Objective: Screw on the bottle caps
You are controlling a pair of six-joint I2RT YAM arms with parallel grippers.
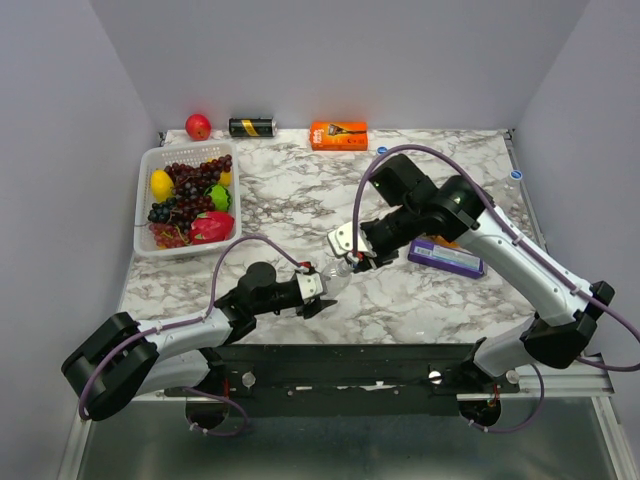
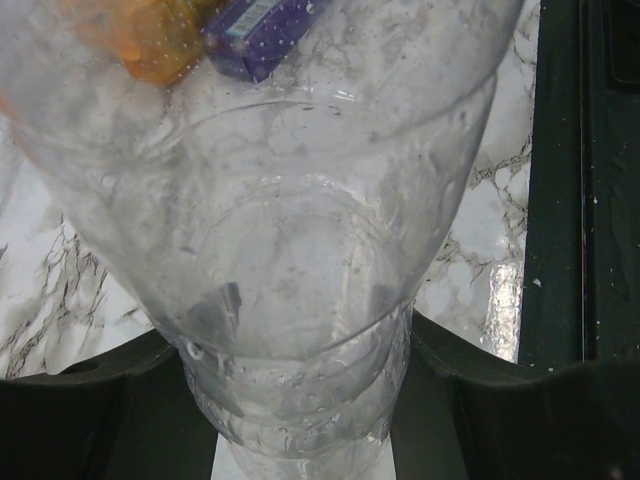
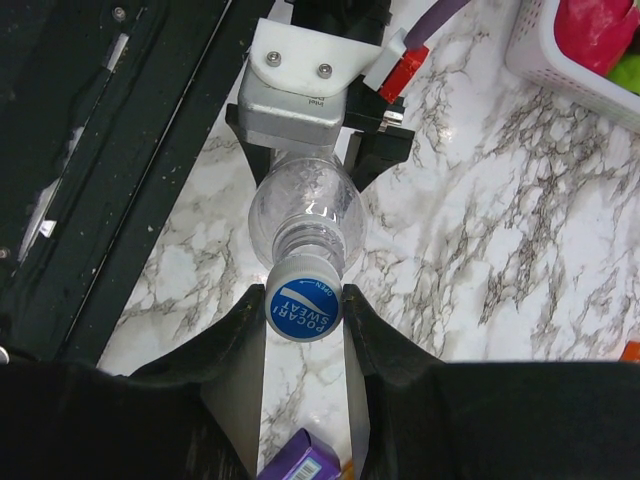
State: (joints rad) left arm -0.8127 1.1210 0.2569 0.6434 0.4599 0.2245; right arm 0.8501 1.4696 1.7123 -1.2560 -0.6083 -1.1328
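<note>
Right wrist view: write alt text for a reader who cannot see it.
The right hand pinches a blue Pocari Sweat cap at the mouth of a clear bottle, whose far end the left hand grips. Beneath is a marble table, with the corner of a white basket at upper right.

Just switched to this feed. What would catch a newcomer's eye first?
The two arms meeting mid-table: the left pincer clamps a clear bottle by its base end, while the right pincer grips the blue cap at the bottle's mouth. After that, the white basket of bright fruit at the table's left edge.
</note>
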